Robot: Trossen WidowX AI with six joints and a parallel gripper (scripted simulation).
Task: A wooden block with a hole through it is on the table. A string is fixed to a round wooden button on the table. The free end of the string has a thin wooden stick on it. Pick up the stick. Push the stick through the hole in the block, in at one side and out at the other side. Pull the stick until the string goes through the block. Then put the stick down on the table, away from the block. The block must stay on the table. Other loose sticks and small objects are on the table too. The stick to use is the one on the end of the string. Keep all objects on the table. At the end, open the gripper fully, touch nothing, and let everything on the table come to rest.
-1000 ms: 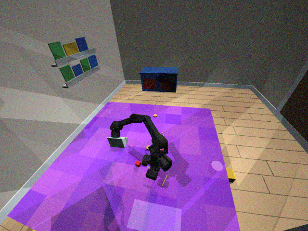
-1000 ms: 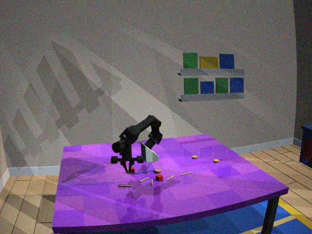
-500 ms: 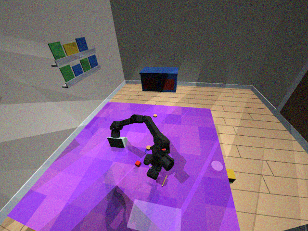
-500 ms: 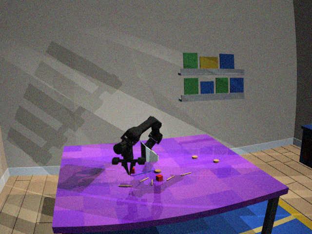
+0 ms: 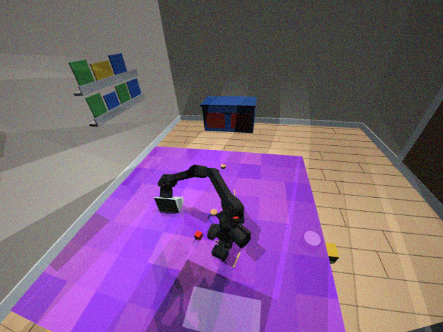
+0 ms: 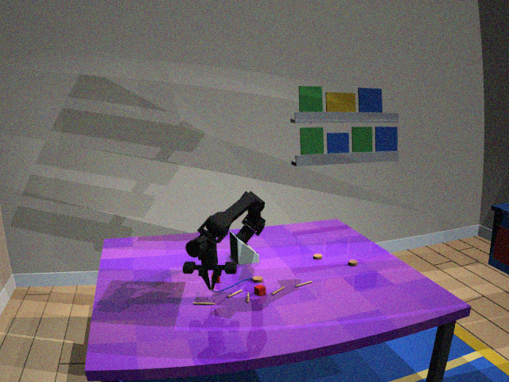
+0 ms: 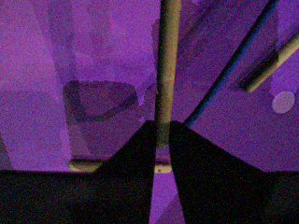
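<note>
My gripper (image 6: 212,289) (image 7: 161,129) is shut on a thin wooden stick (image 7: 167,61), low over the table (image 5: 118,264) (image 6: 328,341). In the wrist view the stick points away from the fingertips. A blue string (image 5: 210,218) (image 6: 234,285) (image 7: 229,65) runs from a round wooden button (image 5: 213,211) (image 6: 257,279) up to the fingers; its joint with the stick is hidden. One red cube (image 5: 198,234) is left of the gripper in the top view. Another red cube (image 5: 235,217) (image 6: 259,290) stands beside the button. No hole is discernible in either. In the top view the arm hides the fingertips.
Loose sticks (image 5: 236,259) (image 6: 203,303) (image 7: 271,67) lie around the gripper; another stick (image 7: 86,165) crosses behind the fingers in the wrist view. Two more buttons (image 6: 317,256) (image 6: 352,263) lie farther right in the exterior view. A pale wedge (image 5: 178,205) (image 6: 247,253) stands at the arm's base.
</note>
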